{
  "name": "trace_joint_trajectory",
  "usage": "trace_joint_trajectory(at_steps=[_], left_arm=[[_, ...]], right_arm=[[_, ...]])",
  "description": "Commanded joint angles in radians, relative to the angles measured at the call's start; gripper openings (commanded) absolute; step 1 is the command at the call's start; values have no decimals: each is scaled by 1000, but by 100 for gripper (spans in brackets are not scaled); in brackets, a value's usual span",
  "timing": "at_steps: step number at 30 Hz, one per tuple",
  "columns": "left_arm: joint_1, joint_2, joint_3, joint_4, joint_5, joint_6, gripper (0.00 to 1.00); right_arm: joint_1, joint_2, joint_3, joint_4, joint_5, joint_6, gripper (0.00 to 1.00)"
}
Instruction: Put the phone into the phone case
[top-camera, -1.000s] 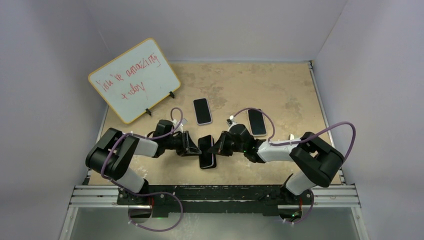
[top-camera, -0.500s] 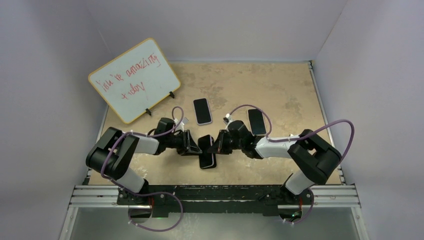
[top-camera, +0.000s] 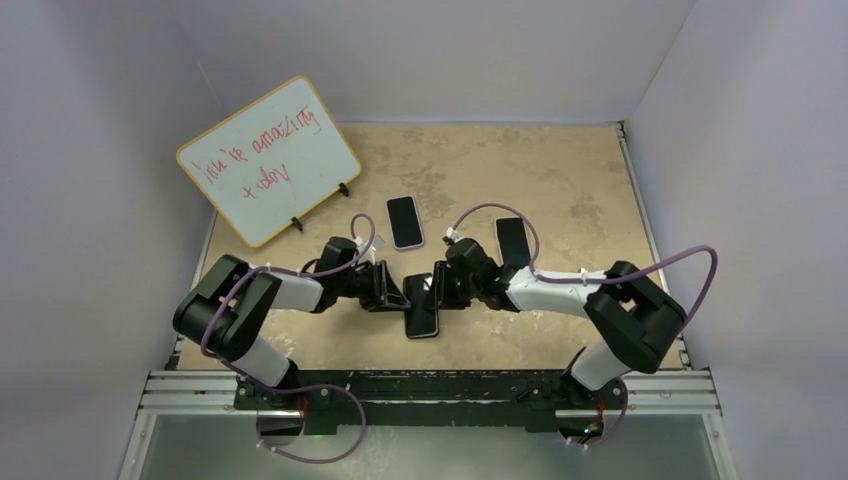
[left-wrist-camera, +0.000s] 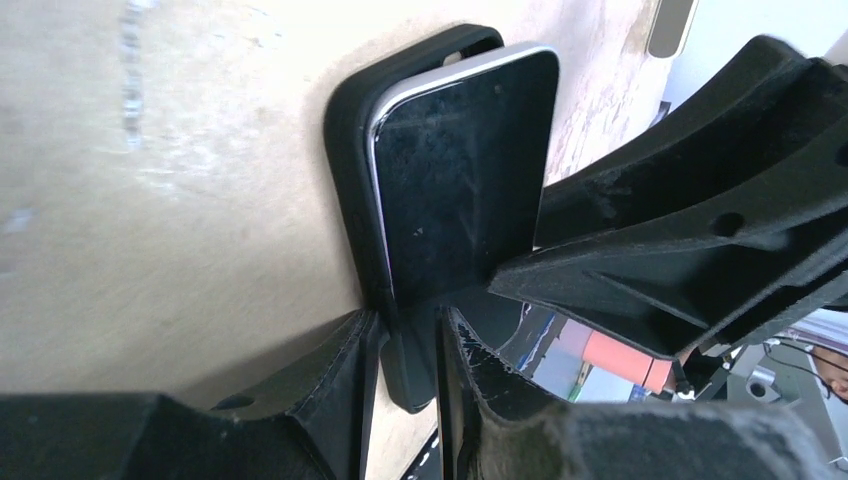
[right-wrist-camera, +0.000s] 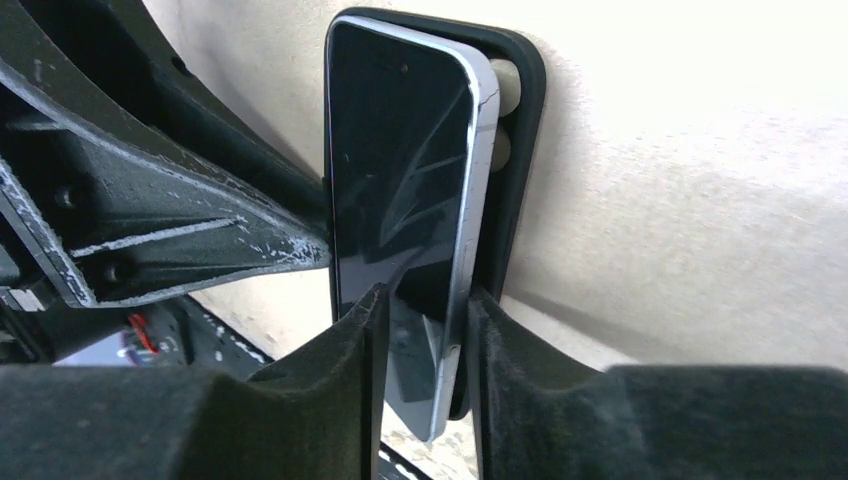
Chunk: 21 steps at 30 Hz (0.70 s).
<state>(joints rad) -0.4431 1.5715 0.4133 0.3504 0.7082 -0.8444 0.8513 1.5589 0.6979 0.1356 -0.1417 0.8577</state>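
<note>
phone (left-wrist-camera: 460, 180) tilted partway in case (left-wrist-camera: 345, 170); left tool (left-wrist-camera: 410, 335) clenched on case edge; right tool (right-wrist-camera: 422, 300) straddles both, can't tell if gripping.

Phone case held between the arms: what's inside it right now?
The phone sits partly in the phone case, with one long edge raised above the rim. The case's inside floor beneath the phone is covered.

Tan mottled tabletop (top-camera: 500, 170) fills centre of frame, darker stains toward upper middle. Plain pale lavender walls (top-camera: 440, 50) close in top, left and right. White orange-rimmed whiteboard with red handwriting (top-camera: 268, 160) propped on black feet, upper left. Silver aluminium rail (top-camera: 450, 390) along bottom. Light even, diffuse.
</note>
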Motion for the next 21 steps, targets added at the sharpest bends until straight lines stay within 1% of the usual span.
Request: trace_joint_trajectory(at_steps=[1,3,6,9,13,17,21], left_arm=[[-70,17,2,82,-44,-41,29],[-83,16,0,91,-50,-55,28],[-87,9,-3,95,-52,-59,28],[-89,2,-3,86,-56,-55,28],[-88,-8,-3,86,-58,-58,28],[-89,-31,-4,68,-91,-44,29],[-89,-30,3,35,-109,-17,32]], right_arm=[[6,-92,52,-151,101,-70,38],[5,-120,55,-184,124,-79,40],[1,-148,57,-229,145,-89,41],[0,-170,44,-248,168,-95,37],[-3,-188,7,-205,155,-89,30],[-4,-156,2,-180,143,-91,25],[-3,-128,-8,-148,123,-92,23]])
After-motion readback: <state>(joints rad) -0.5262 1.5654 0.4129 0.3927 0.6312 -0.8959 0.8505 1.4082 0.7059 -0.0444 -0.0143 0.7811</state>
